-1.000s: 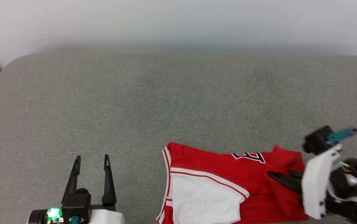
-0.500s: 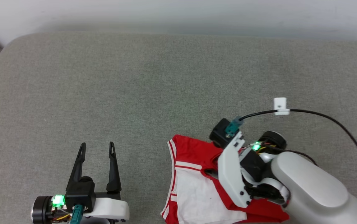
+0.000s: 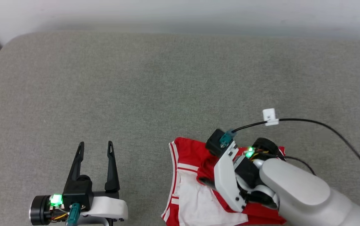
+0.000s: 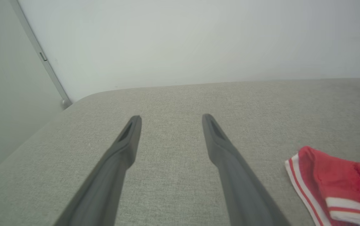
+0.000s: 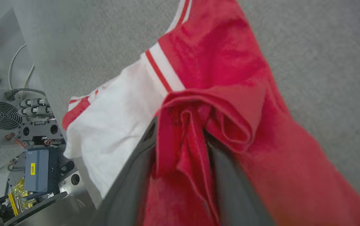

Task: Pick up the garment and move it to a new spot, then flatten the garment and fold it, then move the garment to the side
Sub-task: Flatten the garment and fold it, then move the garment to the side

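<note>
fingers of the right gripper (image 5: 180, 131) stand on either side of a bunched ridge of a soft red t-shirt (image 5: 230, 56) with white short sleeves and red-and-white striped trim, and they are opening around the cloth between them. in the head view this gripper points toward the robot's left. its pale grey forearm (image 3: 296, 185) lies over the right half of the red t-shirt, which is rumpled under it. the red t-shirt lies on a wide grey woven cushion (image 3: 136, 94), at the near edge and right of the middle. one white sleeve is spread beside the gripper's fingers, and a striped band runs along the shirt's left side. a thin black cable (image 3: 324, 125) with a small white tag arcs from the wrist out to the right above the cushion. the left gripper (image 3: 95, 146) sits at the lower left, well apart from the shirt, its two long dark fingers spread wide with bare cushion showing between them. behind the cushion rises a plain white wall (image 3: 180, 12). in the right wrist view a grey metal box with a round fan grille (image 5: 2, 116) shows past the cushion's edge.
</note>
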